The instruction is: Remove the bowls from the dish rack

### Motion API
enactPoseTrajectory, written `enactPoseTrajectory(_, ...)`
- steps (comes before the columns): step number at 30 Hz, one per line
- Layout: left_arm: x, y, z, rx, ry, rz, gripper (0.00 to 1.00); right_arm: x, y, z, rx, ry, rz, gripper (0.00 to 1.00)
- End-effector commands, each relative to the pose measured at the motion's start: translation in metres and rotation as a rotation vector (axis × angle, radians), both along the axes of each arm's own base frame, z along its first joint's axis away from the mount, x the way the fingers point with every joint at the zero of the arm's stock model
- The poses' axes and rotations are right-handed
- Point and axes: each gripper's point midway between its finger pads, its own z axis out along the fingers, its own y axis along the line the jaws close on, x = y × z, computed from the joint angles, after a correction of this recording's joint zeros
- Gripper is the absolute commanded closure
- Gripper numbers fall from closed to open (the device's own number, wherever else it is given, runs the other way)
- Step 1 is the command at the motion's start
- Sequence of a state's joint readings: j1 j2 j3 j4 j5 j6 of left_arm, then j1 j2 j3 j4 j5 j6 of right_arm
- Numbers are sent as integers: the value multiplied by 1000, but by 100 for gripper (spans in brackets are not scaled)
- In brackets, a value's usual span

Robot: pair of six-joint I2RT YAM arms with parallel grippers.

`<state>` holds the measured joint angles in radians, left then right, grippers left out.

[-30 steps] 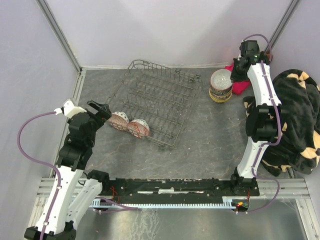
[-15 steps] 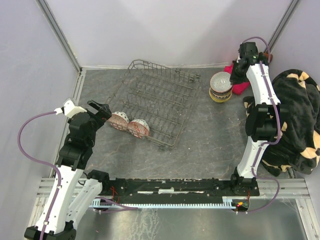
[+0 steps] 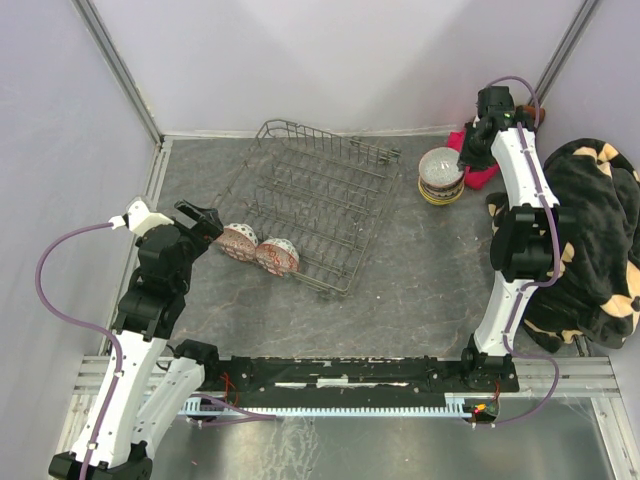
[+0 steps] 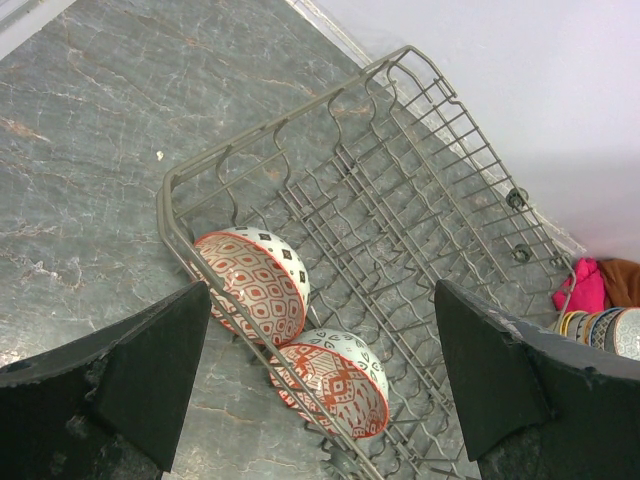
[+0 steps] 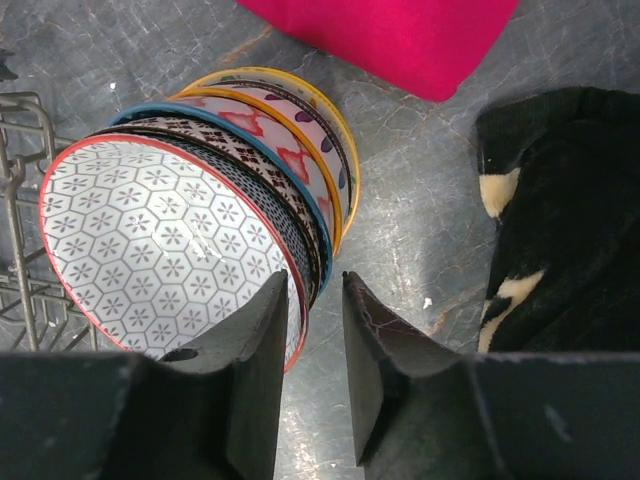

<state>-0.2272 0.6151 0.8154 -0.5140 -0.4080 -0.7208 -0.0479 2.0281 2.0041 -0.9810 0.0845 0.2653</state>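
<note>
Three lilac walls (image 3: 320, 60); rack (image 3: 310, 200) on seemingly stone tabletop (image 3: 420, 290)

Grey wire dish rack (image 3: 315, 205), two red-patterned bowls (image 4: 255, 283) on edge in its corner — nested bowl stack (image 5: 230, 190) well apart

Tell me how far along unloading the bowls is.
Mostly done: a stack of bowls stands on the table beside the dish rack. The right gripper, slightly open, straddles the rim of the top bowl. Two red-patterned bowls are left in the rack, in front of the open left gripper.
</note>
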Motion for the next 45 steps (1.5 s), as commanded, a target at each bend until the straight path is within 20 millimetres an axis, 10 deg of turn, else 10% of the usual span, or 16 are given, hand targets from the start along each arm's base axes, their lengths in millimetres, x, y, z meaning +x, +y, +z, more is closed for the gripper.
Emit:
enactPoseTrajectory(1,4,-2,12,-10,-50,-7,1,3,-5,40,-16,-115,-23,61)
enactPoseTrajectory(12,4,-2,11,-13,-51,-7,1,-12,2,112,-11,-294,-2,48)
enactPoseTrajectory(17,4,-2,11,-13,-52,-5,1,-28,34,138,-67,-367,108,47)
enactPoseTrajectory(24,4,1,16,-1,-54,5,1,-55,133,154,-139,-478,377,46)
enactPoseTrajectory(36,-2,11,24,8,-56,56,1,-145,340,112,-150,-543,923,45)
enactPoseTrajectory(45,-15,29,22,40,-28,145,1,-209,435,74,-247,-559,1163,45)
